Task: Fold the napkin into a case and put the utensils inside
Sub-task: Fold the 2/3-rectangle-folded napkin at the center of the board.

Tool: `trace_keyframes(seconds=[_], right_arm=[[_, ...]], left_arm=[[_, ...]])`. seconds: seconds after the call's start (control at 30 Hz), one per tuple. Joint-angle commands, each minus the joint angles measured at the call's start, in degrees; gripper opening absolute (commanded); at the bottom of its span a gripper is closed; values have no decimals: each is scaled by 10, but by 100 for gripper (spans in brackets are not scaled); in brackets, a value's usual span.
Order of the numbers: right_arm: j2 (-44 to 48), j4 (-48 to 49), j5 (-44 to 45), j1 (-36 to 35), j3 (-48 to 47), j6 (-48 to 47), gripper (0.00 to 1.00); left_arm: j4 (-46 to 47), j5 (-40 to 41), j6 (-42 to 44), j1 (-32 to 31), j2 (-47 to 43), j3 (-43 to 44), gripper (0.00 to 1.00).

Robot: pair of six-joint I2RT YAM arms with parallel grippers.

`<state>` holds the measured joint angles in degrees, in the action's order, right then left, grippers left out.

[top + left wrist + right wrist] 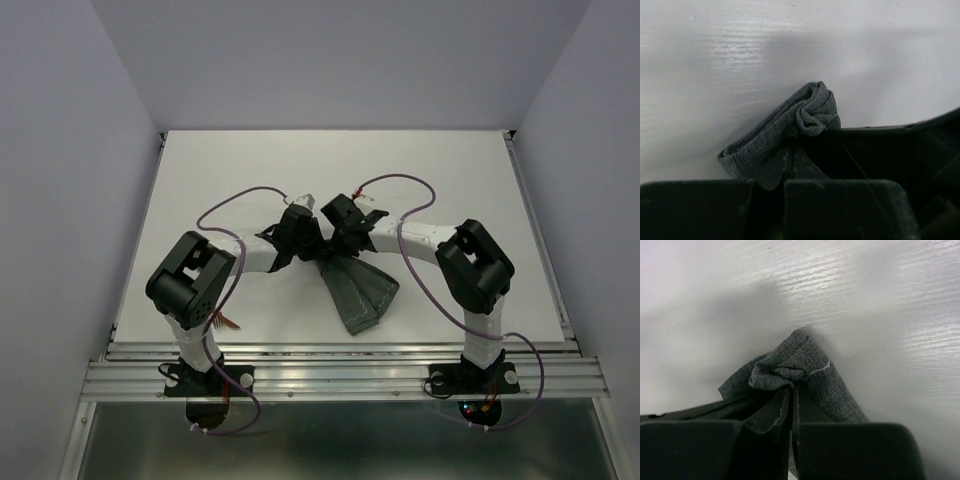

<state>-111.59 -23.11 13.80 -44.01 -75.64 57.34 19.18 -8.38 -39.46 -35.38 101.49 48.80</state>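
Both arms are reaching in toward the middle of the white table (250,165), and their wrists are crowding together there. The left gripper (303,238) is pinching fully closed on a bunched corner of the grey-green napkin (362,290). In its wrist view the fingers (775,167) are pressing together with a rolled fold of the napkin (807,112) bulging just past their tips. The right gripper (342,228) is doing the same just beside it. Its jaws are clamping on another gathered corner, and the cloth (800,367) is puckering right at the fingertips (771,410) in its own camera.

From the two grips the napkin is fanning out toward the near right. It is lying as a creased wedge on the table between the two arm bases, nearer the right arm.

Purple cables (228,203) are looping off each wrist over the far part of the table, clear of the cloth. A few thin copper-brown pieces (227,322) are showing at the near left, just beside the left arm's upright link and well apart from the napkin. They are probably the utensils, though they are too small for me to be sure. The two gripper bodies are hiding the held edge of the cloth from above.
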Motion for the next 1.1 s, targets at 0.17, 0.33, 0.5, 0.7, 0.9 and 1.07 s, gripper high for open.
trace_keyframes(seconds=[0.17, 0.33, 0.5, 0.7, 0.9, 1.07], right_arm=[[-35, 11, 9, -13, 25, 25, 1], [-27, 11, 6, -13, 21, 16, 1], [-22, 6, -5, -13, 4, -6, 1], [-9, 1, -5, -13, -5, -19, 1], [7, -4, -4, -19, -17, -38, 1], [21, -15, 3, -35, -35, -51, 1]], left_arm=[[-50, -8, 4, 10, -142, -26, 0], [-47, -10, 14, 38, -140, -48, 0], [-20, -21, 19, 58, -90, -42, 0], [2, -37, 18, 58, -51, -42, 0], [1, -40, 21, 58, -28, -39, 0], [8, -43, 19, 58, -21, -43, 0]])
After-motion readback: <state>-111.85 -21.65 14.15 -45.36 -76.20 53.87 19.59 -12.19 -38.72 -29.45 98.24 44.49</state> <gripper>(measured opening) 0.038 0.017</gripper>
